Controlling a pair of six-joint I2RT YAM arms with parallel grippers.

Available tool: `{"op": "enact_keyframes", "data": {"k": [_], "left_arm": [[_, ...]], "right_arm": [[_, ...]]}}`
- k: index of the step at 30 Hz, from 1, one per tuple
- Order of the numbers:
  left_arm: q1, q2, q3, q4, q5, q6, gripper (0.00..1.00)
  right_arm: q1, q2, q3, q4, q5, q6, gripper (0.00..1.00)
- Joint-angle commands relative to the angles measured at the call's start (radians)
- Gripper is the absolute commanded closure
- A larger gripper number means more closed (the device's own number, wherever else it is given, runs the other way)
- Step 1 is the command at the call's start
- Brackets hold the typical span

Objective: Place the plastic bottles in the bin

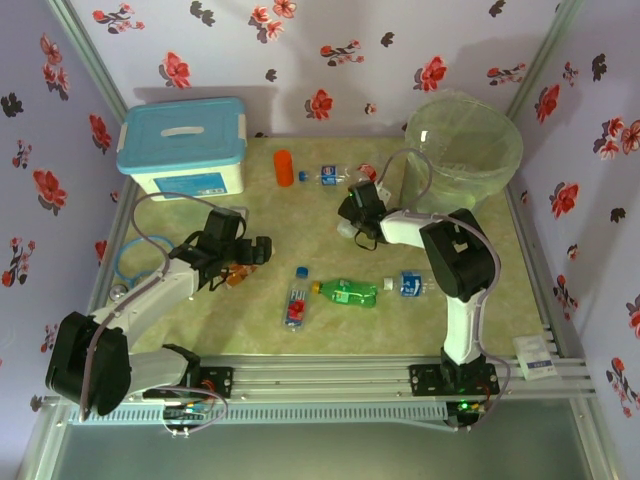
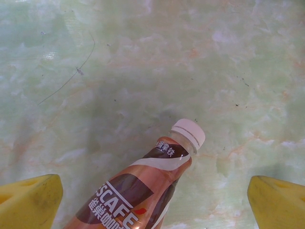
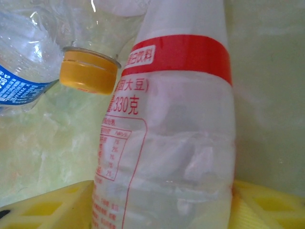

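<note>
The round, translucent pale-green bin (image 1: pixel 465 150) stands at the far right of the table (image 1: pixel 350 330). My right gripper (image 3: pixel 162 210) is closing around a milky white bottle (image 3: pixel 181 119) with a red band, and its long axis runs straight away from the gripper. My left gripper (image 2: pixel 155 205) is spread wide around a brown coffee bottle (image 2: pixel 138 191) that lies flat, with the white cap pointing away to the right.

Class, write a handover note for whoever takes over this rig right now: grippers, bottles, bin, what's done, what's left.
Left gripper: open, straddling the brown coffee bottle lying on the table.
Right gripper: closing on the red-banded white bottle, near the bin.
Done: no bottle seen in the bin.
Left: those two, the orange bottle, the green bottle and the other bottles on the table.
</note>
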Motion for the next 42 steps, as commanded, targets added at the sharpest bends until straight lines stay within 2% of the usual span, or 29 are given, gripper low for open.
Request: {"op": "enact_keyframes", "data": {"k": [1,11,12,21,29,33,37,42], "left_arm": [[0.008,-0.004,0.003,-0.002,-0.021,0.008,0.0],[0.008,0.006,0.012,-0.004,-0.019,0.011,0.0],[0.007,0.013,0.013,-0.002,-0.019,0.01,0.0],[0.008,0.048,0.018,0.017,-0.008,0.0,0.0],[0.008,0.048,0.01,0.028,-0.007,-0.003,0.0],[0.008,0.049,0.011,0.028,-0.005,-0.006,0.0],[0.008,0.04,0.01,0.027,-0.005,-0.009,0.0],[0.008,0.037,0.008,0.029,-0.005,-0.016,0.0]], "right_arm": [[0.007,-0.039,-0.027,0.005,-0.016,-0.023,0.35],[0.052,-0.198,-0.054,-0.103,0.033,-0.162,0.38],[0.058,-0.216,-0.055,-0.109,0.044,-0.182,0.4],[0.12,-0.391,0.042,-0.269,0.071,-0.335,0.42],[0.138,-0.567,0.228,-0.409,0.241,-0.664,0.44],[0.079,-0.585,0.379,-0.532,0.244,-0.759,0.44],[-0.078,-0.549,0.555,-0.707,0.136,-0.784,0.45],[-0.269,-0.502,0.643,-0.748,0.097,-0.82,0.53]]}}
